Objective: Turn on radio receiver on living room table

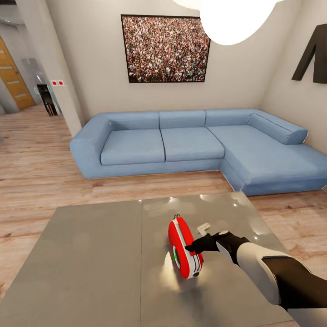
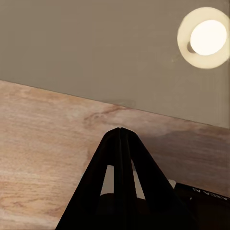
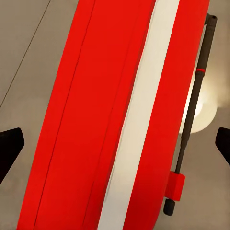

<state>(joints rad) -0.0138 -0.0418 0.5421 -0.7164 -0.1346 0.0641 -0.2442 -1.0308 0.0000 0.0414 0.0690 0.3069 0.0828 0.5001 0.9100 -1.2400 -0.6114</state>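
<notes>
Head view: the right gripper (image 1: pixel 193 249) is reaching across the glossy grey surface (image 1: pixel 95 263) toward the radio receiver (image 1: pixel 184 249), which is standing on edge near the seam in the surface's middle. The dark fingers are overlapping the radio's side, so whether they are touching it is hard to make out here. A small pale object (image 1: pixel 203 227) is lying just to the right of the radio; its kind cannot be told. The right forearm is running out of the picture at the lower right corner.

Right wrist view: the radio's red shell (image 3: pixel 96 120), with its white side band (image 3: pixel 139 120) and thin dark antenna (image 3: pixel 194 110), is sitting between the two fingertips (image 3: pixel 9 143), which are spread wide and showing at opposite edges, apart from the shell. The speaker face is turned out of sight in this view.

Left wrist view: the left gripper (image 2: pixel 120 132) is hanging over the wood floor (image 2: pixel 43 139), its fingers pressed together to a point and holding nothing. A round lamp reflection (image 2: pixel 203 38) is glowing on the grey surface's edge beyond.

Surroundings: a blue L-shaped sofa (image 1: pixel 190 145) is standing beyond the surface beneath a crowd picture (image 1: pixel 165 47); a pendant lamp (image 1: pixel 236 18) is cut off at the top edge, and a dark jacket-shaped decoration (image 1: pixel 313 54) is cut off at the right.
</notes>
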